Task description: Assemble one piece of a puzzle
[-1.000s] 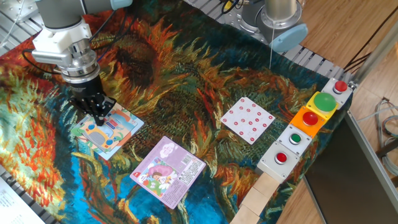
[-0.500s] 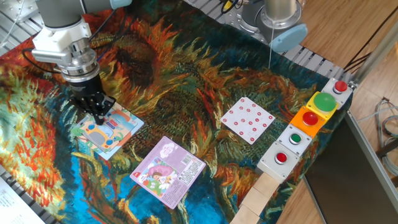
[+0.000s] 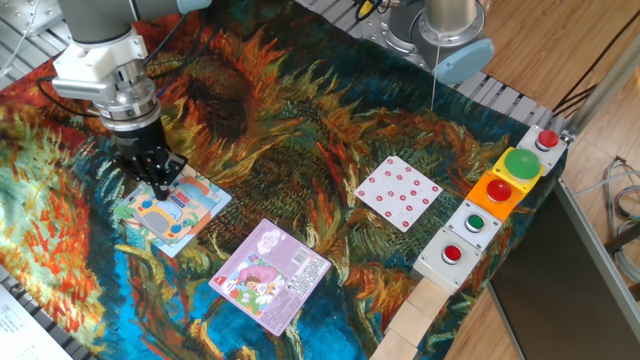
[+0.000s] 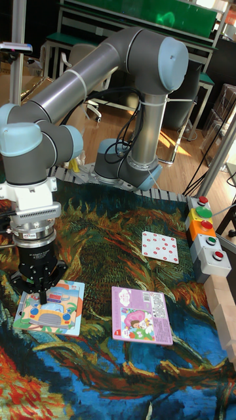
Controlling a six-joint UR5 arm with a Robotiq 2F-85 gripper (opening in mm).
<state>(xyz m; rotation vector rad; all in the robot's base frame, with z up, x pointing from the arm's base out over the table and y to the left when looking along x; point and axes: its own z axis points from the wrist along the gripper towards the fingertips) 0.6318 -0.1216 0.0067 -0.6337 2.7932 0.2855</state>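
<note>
The puzzle (image 3: 185,212) is a flat square board, pale blue and green with an orange vehicle, lying at the left of the painted cloth. The tall fixed view also shows the puzzle (image 4: 59,314) under the arm. My gripper (image 3: 160,187) points straight down onto the board's upper left part. Its dark fingers meet in a narrow tip that touches or nearly touches the picture. From the tall fixed view the gripper (image 4: 43,296) looks shut. No loose piece shows between the fingers.
A purple-pink square puzzle (image 3: 270,275) lies just right of the board. A white card with red dots (image 3: 398,192) sits further right. Button boxes (image 3: 495,190) line the right edge of the cloth, with wooden blocks (image 3: 420,310) in front of them.
</note>
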